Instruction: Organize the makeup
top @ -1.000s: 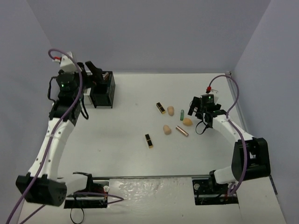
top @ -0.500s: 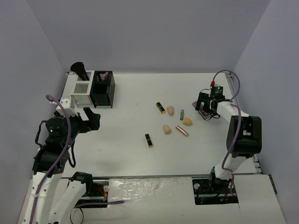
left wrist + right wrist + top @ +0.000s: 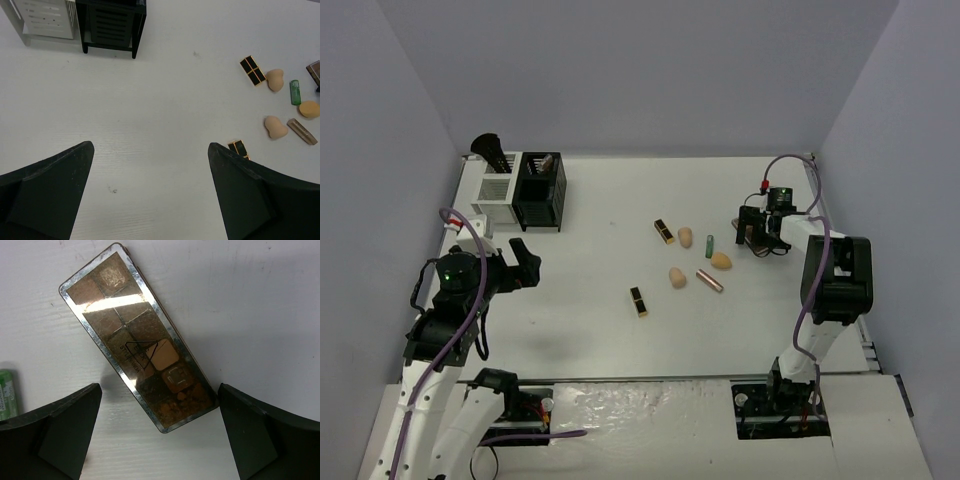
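The makeup lies scattered right of the table's middle: two black-and-gold lipsticks (image 3: pixel 664 231) (image 3: pixel 639 301), three peach sponges (image 3: pixel 686 237) (image 3: pixel 721 261) (image 3: pixel 676 277), a green tube (image 3: pixel 709 246) and a rose-gold tube (image 3: pixel 710 281). A flat mirrored palette (image 3: pixel 140 336) lies at the right. My right gripper (image 3: pixel 159 387) stands open just above it, a finger on either side of its near end. My left gripper (image 3: pixel 150 145) hovers open and empty over bare table at the left, with a lipstick (image 3: pixel 239 148) peeking past its right finger.
A white slatted bin (image 3: pixel 495 190) holding a black brush (image 3: pixel 490 152) and a black slatted bin (image 3: pixel 540 192) stand side by side at the back left. Walls close the table at the back and on both sides.
My left arm has drawn back from the bins to the near left, gripper open. My right gripper has come down over the palette.
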Controlling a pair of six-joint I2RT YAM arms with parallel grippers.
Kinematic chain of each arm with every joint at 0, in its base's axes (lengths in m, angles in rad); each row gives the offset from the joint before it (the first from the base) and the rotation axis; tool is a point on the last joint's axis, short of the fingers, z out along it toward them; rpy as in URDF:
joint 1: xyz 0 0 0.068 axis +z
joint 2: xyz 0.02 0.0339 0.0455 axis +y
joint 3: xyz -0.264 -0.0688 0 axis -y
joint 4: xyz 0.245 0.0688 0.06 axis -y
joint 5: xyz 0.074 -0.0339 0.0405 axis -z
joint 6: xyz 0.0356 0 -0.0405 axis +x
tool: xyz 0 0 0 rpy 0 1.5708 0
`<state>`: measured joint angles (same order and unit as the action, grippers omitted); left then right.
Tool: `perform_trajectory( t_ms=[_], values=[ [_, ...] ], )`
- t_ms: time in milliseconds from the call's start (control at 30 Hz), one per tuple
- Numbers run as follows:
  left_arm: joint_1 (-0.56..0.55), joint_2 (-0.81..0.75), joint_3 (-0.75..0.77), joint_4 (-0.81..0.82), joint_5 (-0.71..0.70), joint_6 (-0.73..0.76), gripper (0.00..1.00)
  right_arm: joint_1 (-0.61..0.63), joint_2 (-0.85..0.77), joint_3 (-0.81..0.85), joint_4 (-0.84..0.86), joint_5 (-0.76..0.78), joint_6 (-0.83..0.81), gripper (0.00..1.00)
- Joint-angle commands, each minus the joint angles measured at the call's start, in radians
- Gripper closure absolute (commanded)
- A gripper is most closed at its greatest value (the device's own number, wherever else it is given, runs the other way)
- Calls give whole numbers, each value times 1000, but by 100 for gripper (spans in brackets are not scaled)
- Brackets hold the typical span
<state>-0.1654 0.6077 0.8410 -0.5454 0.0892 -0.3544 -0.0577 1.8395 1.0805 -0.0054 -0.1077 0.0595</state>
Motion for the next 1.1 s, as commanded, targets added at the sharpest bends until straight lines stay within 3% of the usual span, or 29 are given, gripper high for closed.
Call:
perform_trajectory(
  t_ms=[0, 300, 633, 967, 1067],
  values=[
    [-5, 11, 35, 66, 12, -31, 3, 26, -4, -4, 9, -26, -15, 5],
    [-5, 34, 39, 86, 55, -90, 3, 92, 21, 8, -34, 34, -9, 26],
    [-5, 61, 40, 107, 49, -115, 3, 93, 69, 47, -33, 105, 31, 29],
    [-6, 103, 48, 127, 67, -143, 3, 87, 122, 83, -30, 157, 94, 42],
    [-6, 112, 56, 136, 79, -152, 3, 85, 120, 90, -30, 154, 101, 56]
  ],
)
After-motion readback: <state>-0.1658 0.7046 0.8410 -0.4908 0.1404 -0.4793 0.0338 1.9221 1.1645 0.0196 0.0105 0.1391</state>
